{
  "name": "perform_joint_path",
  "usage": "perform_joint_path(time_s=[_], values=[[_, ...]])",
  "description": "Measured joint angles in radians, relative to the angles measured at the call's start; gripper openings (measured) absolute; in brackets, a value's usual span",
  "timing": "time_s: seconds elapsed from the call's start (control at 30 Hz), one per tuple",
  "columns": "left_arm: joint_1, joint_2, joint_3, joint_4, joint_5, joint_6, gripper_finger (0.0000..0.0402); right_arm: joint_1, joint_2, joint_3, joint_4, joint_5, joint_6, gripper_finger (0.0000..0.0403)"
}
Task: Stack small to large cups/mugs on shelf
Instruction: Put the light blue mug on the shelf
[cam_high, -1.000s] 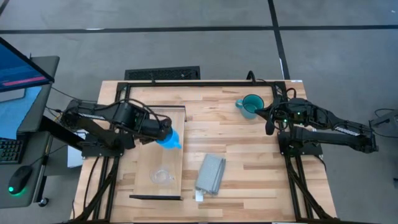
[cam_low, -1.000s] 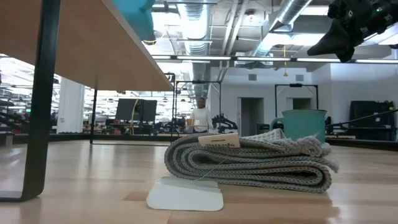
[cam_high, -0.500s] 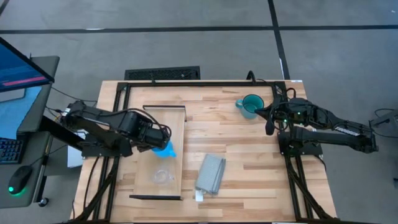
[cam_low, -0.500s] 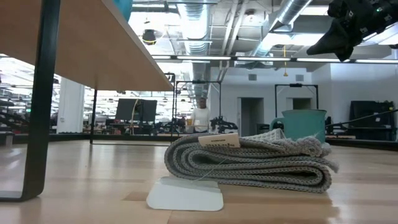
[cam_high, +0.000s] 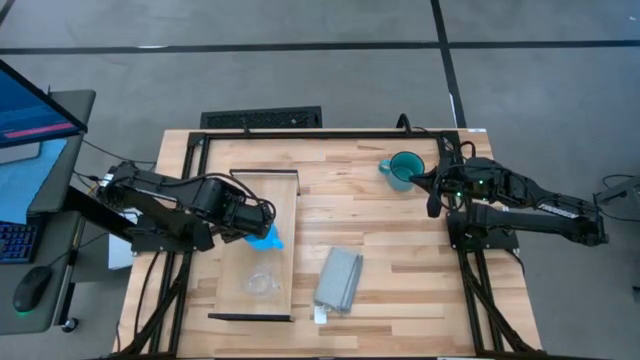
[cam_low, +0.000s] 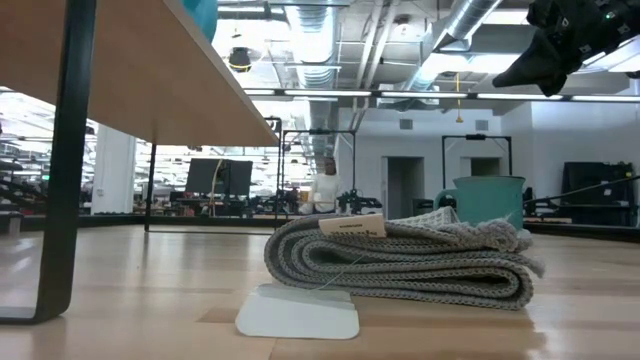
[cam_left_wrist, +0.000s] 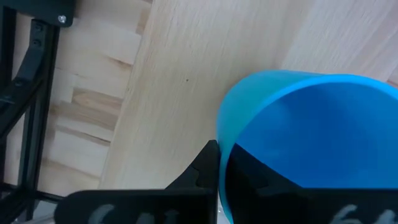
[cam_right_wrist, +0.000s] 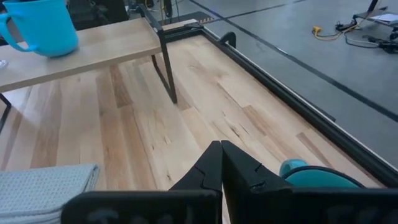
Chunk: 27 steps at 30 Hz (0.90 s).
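The blue mug (cam_high: 266, 238) is over the pale wooden shelf (cam_high: 240, 290), gripped at its rim by the left tool (cam_high: 252, 226), whose fingers are closed on it; the arm hides much of the mug from above, and the left wrist view shows only part of the rim and inside. The clear cup (cam_high: 260, 284) sits on the shelf nearer the front end, faint against the wood. The teal mug (cam_high: 404, 170) stands on the worktop (cam_high: 390, 250) near the far edge, just beside the right tool (cam_high: 432, 196), whose fingers are closed on nothing. A folded grey cloth (cam_high: 339, 279) lies beside the shelf; its paper tag (cam_low: 351, 226) cannot be read.
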Motion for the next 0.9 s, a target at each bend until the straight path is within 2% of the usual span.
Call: perform_joint_path(time_s=[0.57,0.9], values=[[-0.009,0.001,0.009,0.003,0.022,-0.003,0.0000,0.000,0.001,0.000,0.000,0.000,0.000,0.0024],[-0.034,0.034,0.029,0.000,-0.004,-0.002,0.0000,0.000,0.001,0.000,0.000,0.000,0.000,0.0024]])
